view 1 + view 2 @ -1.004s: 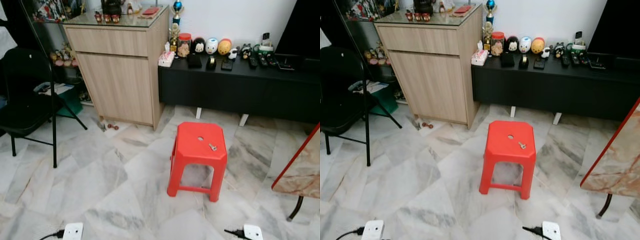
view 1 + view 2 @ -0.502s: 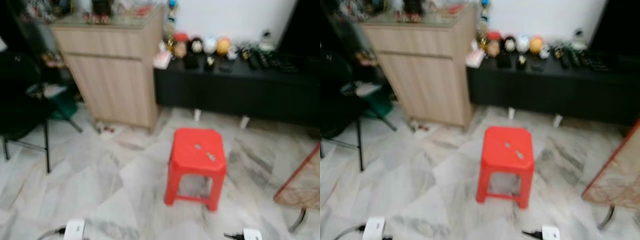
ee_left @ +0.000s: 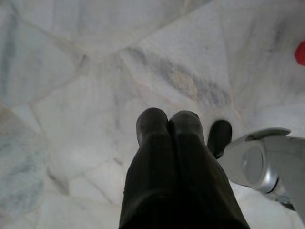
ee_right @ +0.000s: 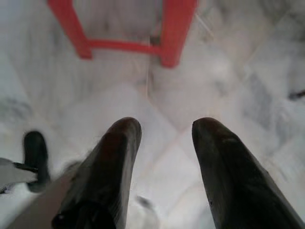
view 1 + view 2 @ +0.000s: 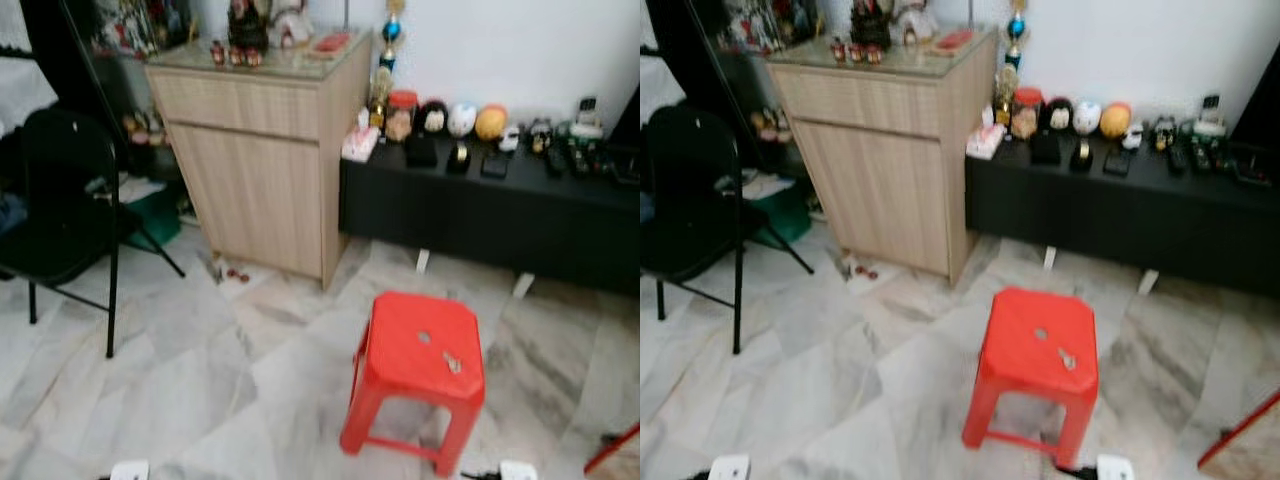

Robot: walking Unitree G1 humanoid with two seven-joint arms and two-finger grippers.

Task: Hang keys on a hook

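Small metal keys (image 5: 452,362) lying on top of the red plastic stool (image 5: 420,345) — not on any hook. Left gripper (image 3: 167,125) pressed closed, right gripper (image 4: 164,136) spread apart, both empty above the pale marble floor (image 5: 200,370).

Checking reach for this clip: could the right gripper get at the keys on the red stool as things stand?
Probably not yet. The keys lie uncovered on the red stool, but the right gripper hangs open over the marble floor, facing the stool's legs from below seat level.
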